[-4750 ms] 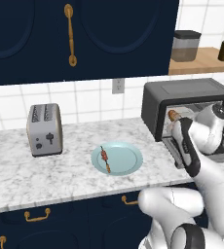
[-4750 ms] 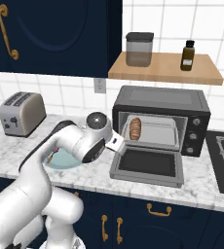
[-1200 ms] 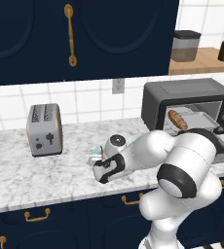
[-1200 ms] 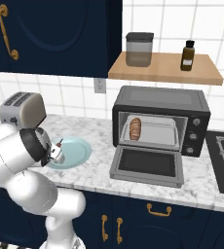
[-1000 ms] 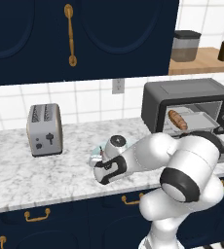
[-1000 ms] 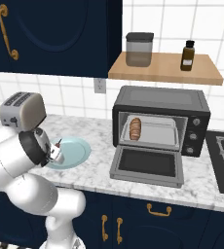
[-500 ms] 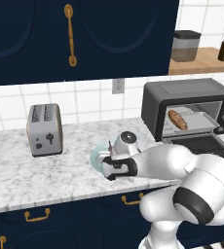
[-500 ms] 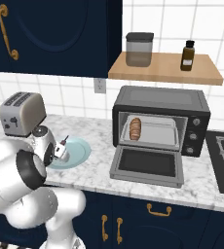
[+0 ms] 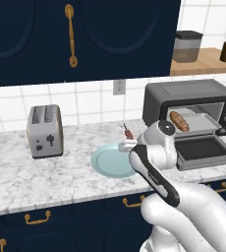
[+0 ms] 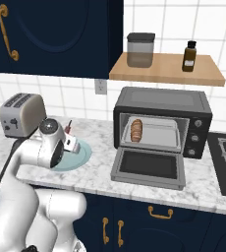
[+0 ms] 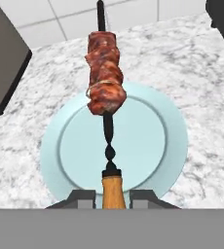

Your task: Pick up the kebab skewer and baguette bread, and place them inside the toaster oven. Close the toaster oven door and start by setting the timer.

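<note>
Gripper (image 11: 114, 195): jaws drawn close, pinching the wooden handle of the skewer (image 11: 104, 82) between the two dark fingertips (image 11: 84, 196). In the hand view the handle sits squarely between them, with the twisted metal shaft running away from the hand.

Skewer: lifted clear of the plate (image 11: 148, 141), hanging above it. Dark thin rod, tan handle, a clump of red-brown meat chunks on the far half, bare tip beyond. In the left base view the skewer (image 9: 128, 132) pokes up and away from the gripper (image 9: 127, 145), over the far edge of the plate (image 9: 110, 162). In the right base view it (image 10: 69, 126) stands tilted above the gripper (image 10: 74, 144), just over the plate (image 10: 83, 155).

Writing: none readable anywhere; the bottle (image 10: 189, 55) label on the shelf is too small to tell.

Baguette (image 10: 136, 130): golden-brown, scored, lying on the rack inside the oven (image 10: 162, 120). Left base view agrees: baguette (image 9: 179, 120) inside the oven (image 9: 189, 101).

Door (image 10: 149, 169): folded down flat, fully open, resting toward the counter (image 10: 203, 177) edge.

Plate: pale blue, round, bare, on the marble counter between the toaster (image 9: 45, 131) and the oven.
</note>
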